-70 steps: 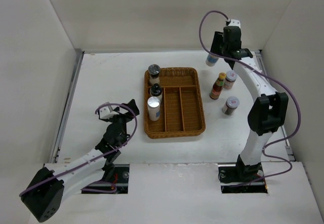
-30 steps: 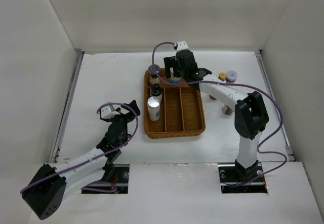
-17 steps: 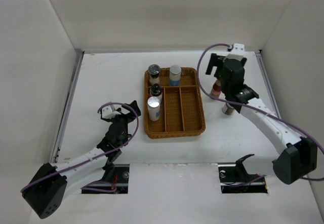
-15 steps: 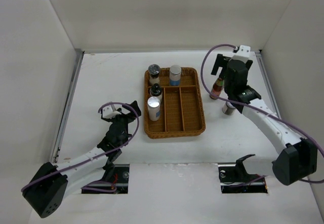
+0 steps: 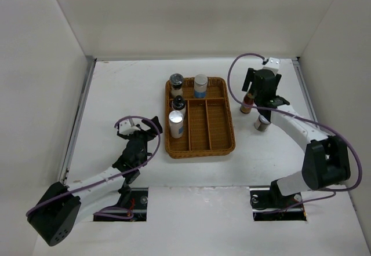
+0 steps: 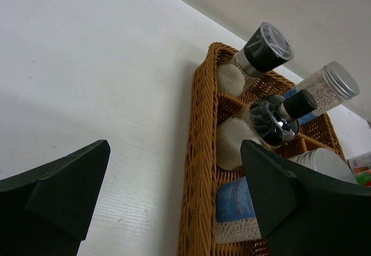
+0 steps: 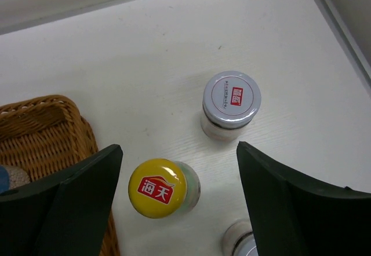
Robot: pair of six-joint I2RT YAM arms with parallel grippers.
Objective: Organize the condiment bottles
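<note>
A wicker basket [image 5: 214, 123] holds a dark-lidded grinder [image 5: 176, 84], a silver-capped shaker [image 5: 200, 84], a small dark-capped bottle [image 5: 178, 102] and a white shaker standing upright [image 5: 176, 124]. To its right on the table stand the yellow-capped red sauce bottle [image 5: 247, 103] and a pale-lidded jar [image 5: 262, 122]. My right gripper [image 5: 253, 89] hovers open over the sauce bottle. In the right wrist view the yellow cap [image 7: 161, 187] lies between the spread fingers, nearer the left one and untouched, with one pale-lidded jar [image 7: 231, 99] beyond it and another jar [image 7: 243, 244] at the bottom edge. My left gripper [image 5: 148, 130] is open and empty, left of the basket.
The left wrist view looks along the basket's left rim [image 6: 200, 146], with the grinder [image 6: 264, 50], the silver-capped shaker [image 6: 327, 82] and the standing white shaker [image 6: 261, 204] inside. White walls enclose the table on three sides. The basket's two right-hand long compartments [image 5: 219, 120] hold nothing.
My right gripper left the silver-capped shaker standing in the basket, swung right and came down over the yellow-capped sauce bottle. The left arm has barely shifted.
</note>
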